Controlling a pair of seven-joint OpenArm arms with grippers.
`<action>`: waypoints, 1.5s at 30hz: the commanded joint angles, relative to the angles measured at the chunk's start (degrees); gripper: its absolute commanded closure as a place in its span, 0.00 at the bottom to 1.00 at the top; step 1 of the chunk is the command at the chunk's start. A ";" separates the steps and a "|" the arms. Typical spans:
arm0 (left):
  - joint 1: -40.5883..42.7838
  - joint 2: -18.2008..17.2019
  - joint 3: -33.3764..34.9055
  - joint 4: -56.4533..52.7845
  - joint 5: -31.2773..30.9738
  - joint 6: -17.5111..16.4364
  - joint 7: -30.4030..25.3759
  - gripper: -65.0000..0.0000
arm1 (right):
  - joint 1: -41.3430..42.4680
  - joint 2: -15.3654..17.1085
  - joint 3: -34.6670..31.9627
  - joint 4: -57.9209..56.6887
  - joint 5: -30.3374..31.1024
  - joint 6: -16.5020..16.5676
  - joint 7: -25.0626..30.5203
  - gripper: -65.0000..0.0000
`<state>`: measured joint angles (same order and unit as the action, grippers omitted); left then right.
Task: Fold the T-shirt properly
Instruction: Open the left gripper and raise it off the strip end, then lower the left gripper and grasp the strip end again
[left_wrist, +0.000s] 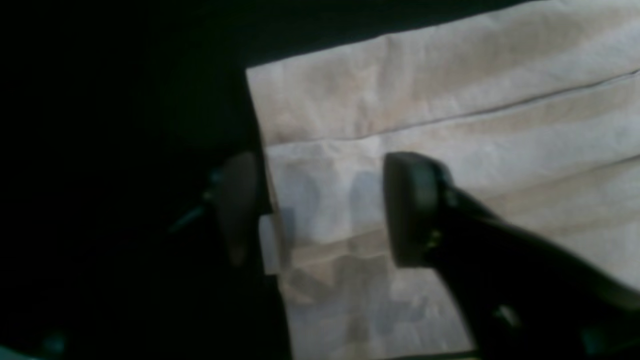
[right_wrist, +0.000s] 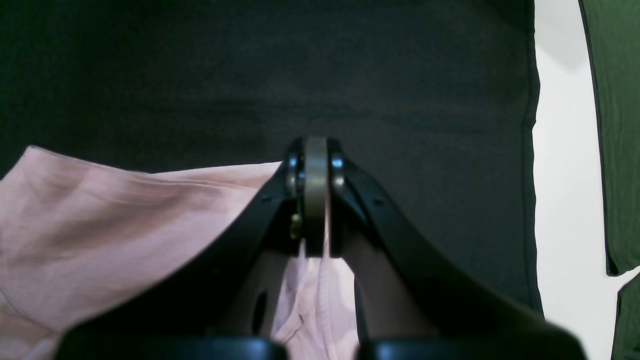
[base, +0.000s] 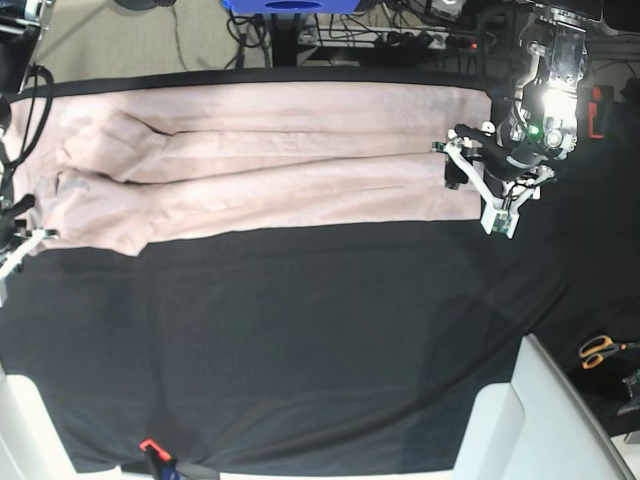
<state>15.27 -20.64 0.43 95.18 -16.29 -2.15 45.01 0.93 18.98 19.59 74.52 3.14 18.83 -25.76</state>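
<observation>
Right jaws (right_wrist: 316, 220) pressed shut on a pinched fold of the T-shirt (right_wrist: 100, 220), left jaws (left_wrist: 320, 210) parted, empty, straddling its folded edge over the black cloth (base: 300, 340)

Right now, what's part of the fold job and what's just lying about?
Job:
- T-shirt, folded lengthwise
- left gripper, open over its end
- right gripper, shut on its other end

Lying about:
- black cloth
- scissors
</observation>
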 joint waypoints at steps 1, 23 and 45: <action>-0.19 -0.59 -0.47 2.27 -0.01 0.00 -0.66 0.28 | 0.87 1.11 0.23 0.78 0.16 -0.32 0.92 1.00; 1.83 -0.15 -26.49 -19.26 -34.83 -37.85 -1.10 0.22 | -2.03 1.02 0.05 0.78 0.16 -0.24 0.92 1.00; -3.62 8.38 -26.14 -26.56 -17.07 -37.85 -1.10 0.56 | -2.12 1.02 0.14 0.78 0.16 -0.06 0.92 1.00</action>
<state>11.44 -11.90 -25.74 68.29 -34.33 -40.14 42.61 -1.96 18.87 19.38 74.52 2.94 19.03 -26.00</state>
